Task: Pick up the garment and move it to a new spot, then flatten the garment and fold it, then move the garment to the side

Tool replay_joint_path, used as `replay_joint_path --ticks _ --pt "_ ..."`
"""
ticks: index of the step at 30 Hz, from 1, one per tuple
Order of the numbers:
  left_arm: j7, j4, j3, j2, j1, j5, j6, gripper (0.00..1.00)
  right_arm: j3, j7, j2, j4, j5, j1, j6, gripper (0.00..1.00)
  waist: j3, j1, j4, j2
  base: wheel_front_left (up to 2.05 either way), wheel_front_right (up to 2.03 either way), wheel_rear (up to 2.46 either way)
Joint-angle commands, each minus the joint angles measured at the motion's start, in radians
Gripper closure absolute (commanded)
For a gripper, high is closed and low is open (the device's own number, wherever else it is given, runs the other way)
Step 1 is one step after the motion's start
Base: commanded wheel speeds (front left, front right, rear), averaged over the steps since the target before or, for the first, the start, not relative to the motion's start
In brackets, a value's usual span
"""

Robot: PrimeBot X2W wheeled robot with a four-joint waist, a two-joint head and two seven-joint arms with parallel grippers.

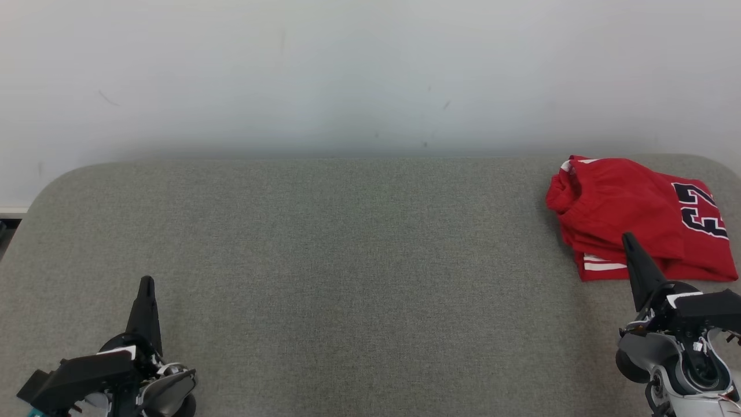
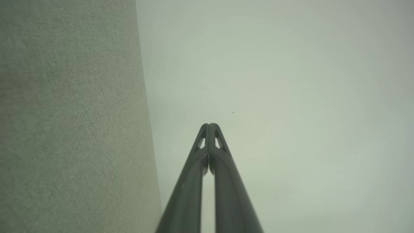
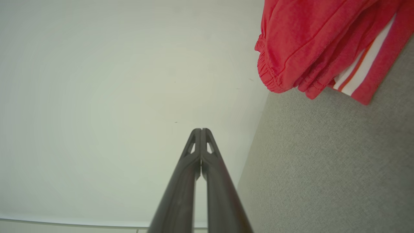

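Two grippers, my left gripper [image 1: 147, 282] with fingers pressed together, my right gripper [image 1: 627, 237] likewise closed on nothing, folded red garment [image 1: 637, 208] near its tip, grey table [image 1: 347, 249] under both.

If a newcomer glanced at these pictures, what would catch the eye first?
The folded red garment, with white stripes and a dark number, lies at the far right of the grey table. The left gripper and right gripper sit at the near corners, fingers shut and holding nothing.
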Motion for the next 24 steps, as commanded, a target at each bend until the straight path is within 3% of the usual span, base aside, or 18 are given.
replay_joint_path --ticks 1,24 --pt "0.006 0.005 0.005 0.0 -0.015 -0.023 -0.005 1.0 -0.007 0.007 -0.009 0.001 0.017 -0.012 0.0 1.0 0.001 -0.0001 0.0 0.0 0.0 0.0 0.0" --pt "0.006 0.004 0.004 0.001 -0.013 -0.016 -0.005 1.0 -0.004 0.005 -0.009 0.0 0.014 -0.009 0.0 1.0 0.001 -0.0001 0.0 0.0 0.0 0.0 0.0"
